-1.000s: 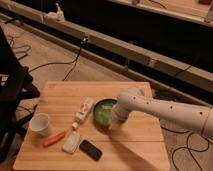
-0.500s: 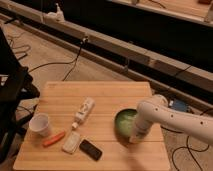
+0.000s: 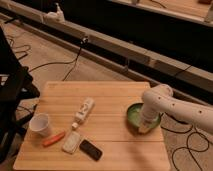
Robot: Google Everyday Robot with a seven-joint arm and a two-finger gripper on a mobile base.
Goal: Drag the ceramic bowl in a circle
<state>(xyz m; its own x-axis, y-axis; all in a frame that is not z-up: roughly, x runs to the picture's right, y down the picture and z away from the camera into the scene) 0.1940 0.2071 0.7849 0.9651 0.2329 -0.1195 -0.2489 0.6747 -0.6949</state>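
Observation:
The ceramic bowl (image 3: pixel 133 115) is round, green and glossy. It sits on the wooden table (image 3: pixel 110 95) near its right edge. My white arm comes in from the right and bends down over the bowl's right half. The gripper (image 3: pixel 144 127) is down at the bowl's near right rim, touching it or inside it. The arm hides the right part of the bowl.
A white paper cup (image 3: pixel 40 124), an orange stick-like item (image 3: pixel 53 139), a white packet (image 3: pixel 72 141), a black phone (image 3: pixel 91 149) and a white bottle (image 3: pixel 85 109) lie on the table's left and middle. A black chair (image 3: pixel 12 90) stands at the left. Cables run on the floor.
The bowl has slid from the table's middle toward its right edge, with the arm and gripper moving along with it.

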